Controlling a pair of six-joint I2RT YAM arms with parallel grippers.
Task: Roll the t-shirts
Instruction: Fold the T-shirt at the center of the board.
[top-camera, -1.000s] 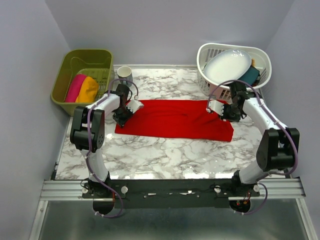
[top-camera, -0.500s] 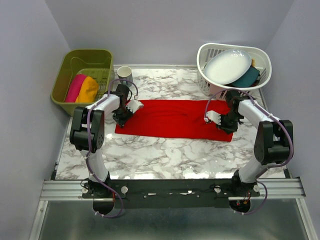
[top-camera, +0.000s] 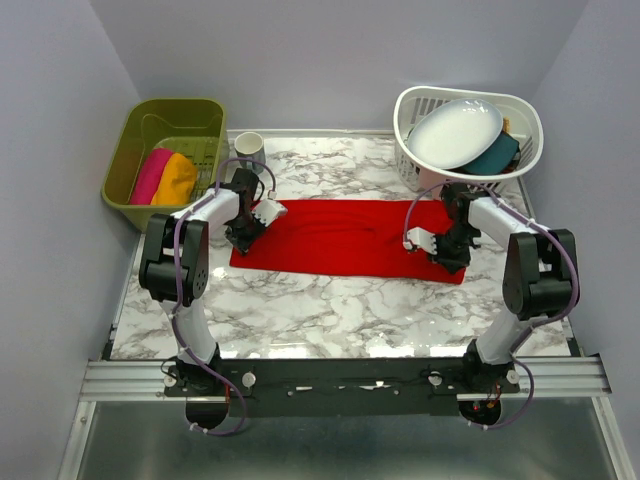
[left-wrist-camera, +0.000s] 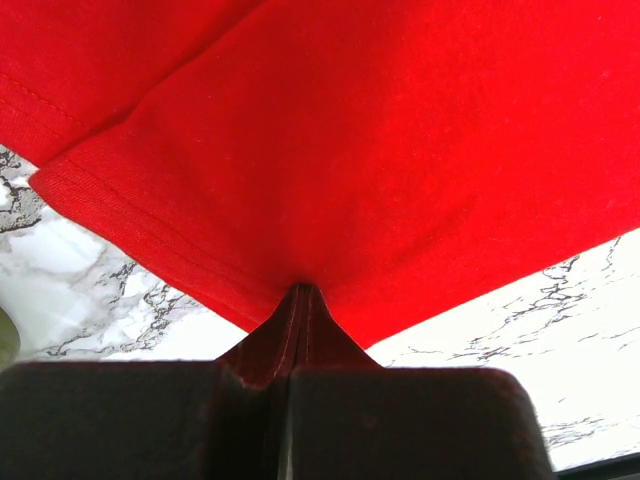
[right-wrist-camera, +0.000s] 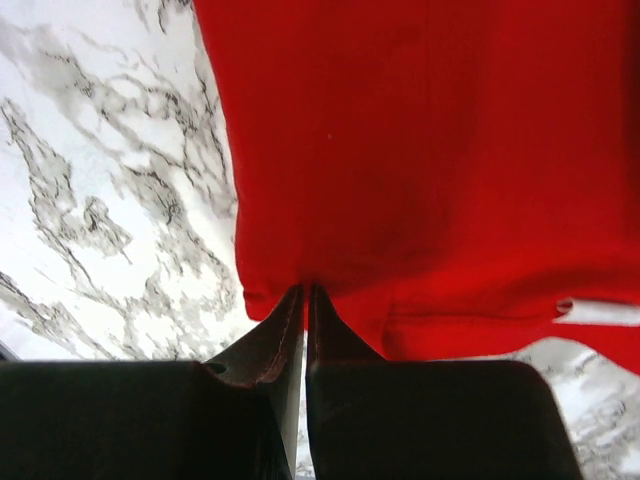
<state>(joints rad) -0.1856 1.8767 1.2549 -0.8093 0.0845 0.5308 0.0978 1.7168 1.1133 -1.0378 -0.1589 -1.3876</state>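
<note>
The red t-shirt (top-camera: 345, 237) lies flat across the marble table as a wide folded band. My left gripper (top-camera: 240, 243) rests shut on its left edge; the left wrist view shows the closed jaws (left-wrist-camera: 300, 295) resting on the cloth near the corner. My right gripper (top-camera: 447, 260) is shut over the shirt's right edge; the right wrist view shows the empty jaws over the cloth (right-wrist-camera: 420, 150). The magenta t-shirt (top-camera: 150, 174) and the orange t-shirt (top-camera: 177, 179) lie rolled in the green basket (top-camera: 172, 113).
A white mug (top-camera: 250, 150) stands behind the left gripper. A white laundry basket (top-camera: 415, 110) at the back right holds a white oval plate (top-camera: 455, 131) and a teal cloth (top-camera: 500, 152). Walls stand close on both sides.
My right gripper has moved toward me and a little left. The left gripper has stayed in place.
</note>
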